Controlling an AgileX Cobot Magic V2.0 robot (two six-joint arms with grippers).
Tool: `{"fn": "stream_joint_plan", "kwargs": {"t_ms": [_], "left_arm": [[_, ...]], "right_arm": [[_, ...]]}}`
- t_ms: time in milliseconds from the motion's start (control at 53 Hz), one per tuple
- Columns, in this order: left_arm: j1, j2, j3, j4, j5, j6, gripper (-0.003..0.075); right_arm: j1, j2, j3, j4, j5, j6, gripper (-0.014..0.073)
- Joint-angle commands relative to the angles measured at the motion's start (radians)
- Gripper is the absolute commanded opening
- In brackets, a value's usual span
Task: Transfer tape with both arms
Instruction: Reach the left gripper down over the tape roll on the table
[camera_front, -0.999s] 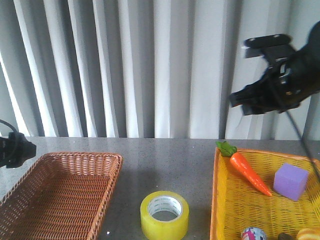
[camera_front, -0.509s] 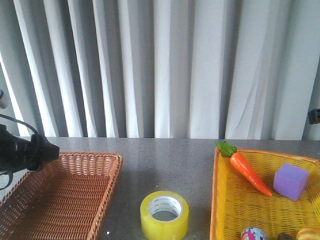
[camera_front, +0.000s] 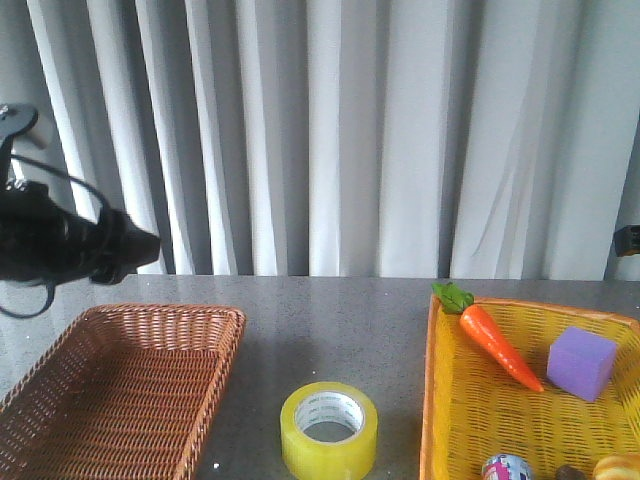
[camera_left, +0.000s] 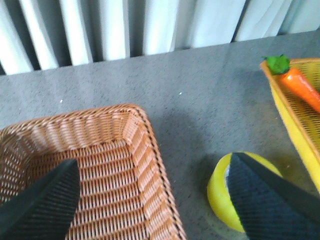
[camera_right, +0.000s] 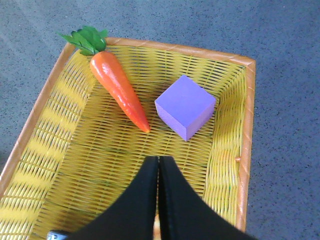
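Note:
The tape (camera_front: 329, 430), a yellow roll with a white core, lies flat on the grey table between the two baskets. In the left wrist view the tape (camera_left: 220, 192) is partly hidden behind one finger. My left arm (camera_front: 60, 245) hangs high at the far left, above the brown basket. My left gripper (camera_left: 152, 200) is wide open and empty, well above the basket's edge and the tape. My right gripper (camera_right: 158, 162) is shut and empty, above the yellow basket. Only a sliver of the right arm (camera_front: 628, 240) shows in the front view.
A brown wicker basket (camera_front: 200, 330) stands at the left. A yellow basket (camera_front: 432, 400) at the right holds a carrot (camera_front: 497, 345), a purple cube (camera_front: 582, 363) and small items at its near end. White curtains hang behind the table.
My right arm has left the front view to the right. My left arm has risen and come in from the left edge. The tape has not moved.

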Motion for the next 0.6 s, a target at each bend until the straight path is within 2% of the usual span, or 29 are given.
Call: {"fn": "stream_joint_plan", "kwargs": {"t_ms": [0,226,396,584], "left_arm": [[-0.035,0.048,-0.154,-0.020,0.036,-0.005,0.0591],[-0.128,0.284,-0.443,-0.018,0.257,-0.025,0.0591],[-0.186,0.415,-0.487,-0.006,0.233,-0.072,0.0591],[-0.203,0.548,-0.487,0.000,0.215,-0.083,0.0591]], "right_arm": [[-0.005,-0.042,-0.025,0.011,-0.048,-0.011,-0.0009],[-0.005,-0.042,-0.025,0.009,-0.037,-0.011,-0.0009],[-0.005,-0.042,-0.025,0.009,-0.034,-0.011,-0.0009],[-0.005,-0.042,-0.025,0.043,-0.034,-0.011,-0.0008]]}}
